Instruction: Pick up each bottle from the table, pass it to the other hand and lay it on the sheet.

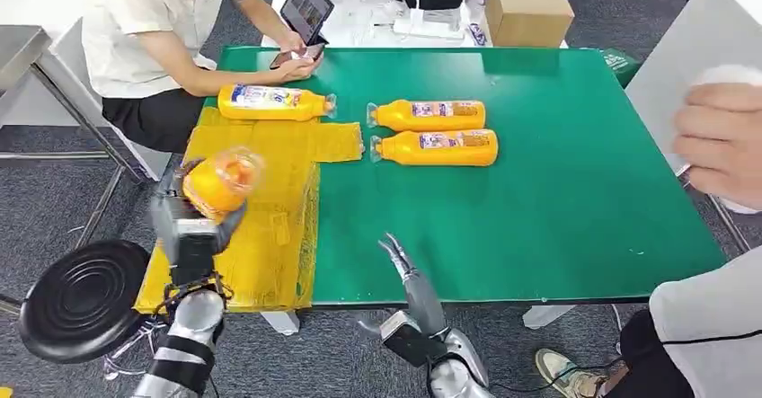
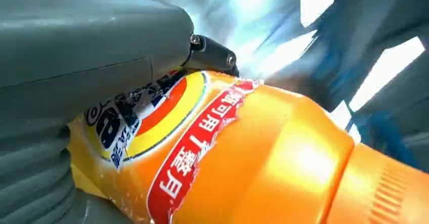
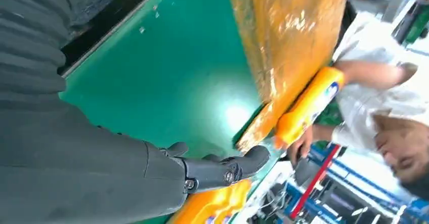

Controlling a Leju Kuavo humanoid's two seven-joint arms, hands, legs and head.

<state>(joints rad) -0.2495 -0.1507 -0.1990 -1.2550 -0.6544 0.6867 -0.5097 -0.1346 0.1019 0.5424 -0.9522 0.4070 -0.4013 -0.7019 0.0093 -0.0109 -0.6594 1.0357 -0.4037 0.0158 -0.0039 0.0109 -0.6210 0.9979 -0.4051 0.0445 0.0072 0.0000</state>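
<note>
Head view: L hand [image 1: 193, 227] raised over sheet [image 1: 261, 236], gripping bottle [image 1: 220, 182], R hand [image 1: 402, 268] empty, fingers apart, extended low over table [image 1: 539, 191] edge.

1. The head view looks forward and down from high on the robot over the green rectangular table [image 1: 557, 191].
2. The left wrist view sits very close behind an orange plastic bottle with a red label band [image 2: 238, 158].
3. The right wrist view, turned sideways, skims low over the same green table and shares the yellow mesh sheet [image 3: 288, 37] with the head view.
</note>
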